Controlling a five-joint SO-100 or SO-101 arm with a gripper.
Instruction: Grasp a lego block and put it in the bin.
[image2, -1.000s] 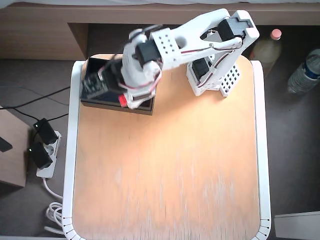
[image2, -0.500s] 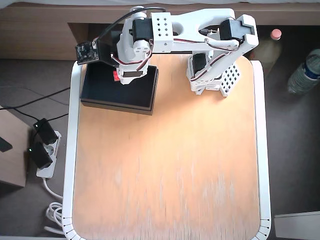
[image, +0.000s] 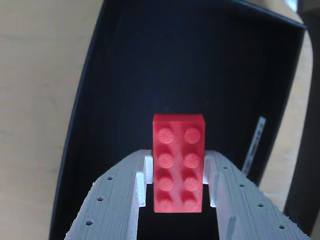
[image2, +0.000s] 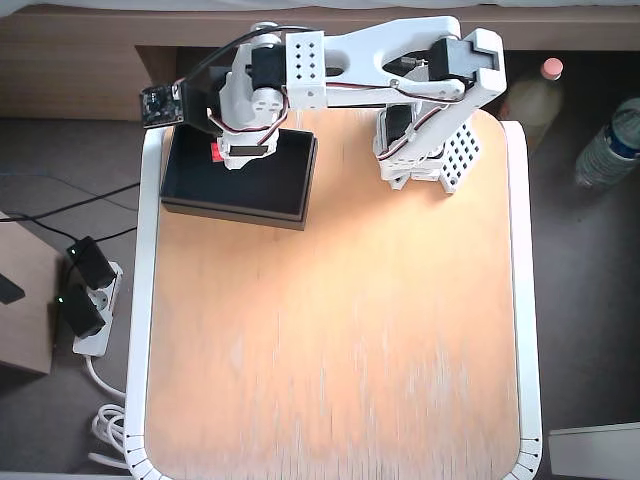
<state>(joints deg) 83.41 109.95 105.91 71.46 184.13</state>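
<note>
White gripper (image: 177, 192) fingers pinch the red lego block (image: 178, 162) by its long sides, holding it above the black bin's (image: 100, 100) dark interior, apparently positioned for release.

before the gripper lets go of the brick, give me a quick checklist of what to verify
1. Red brick held between the fingers of the gripper: ok, pinched on both long sides in the wrist view.
2. Brick over the black bin: ok, dark bin floor fills the view behind it.
3. Gripper inside the bin's outline from above: ok in the overhead view.
4. Bin floor free of other items: ok where visible.
5. Drop height above the floor: cannot tell.
</note>
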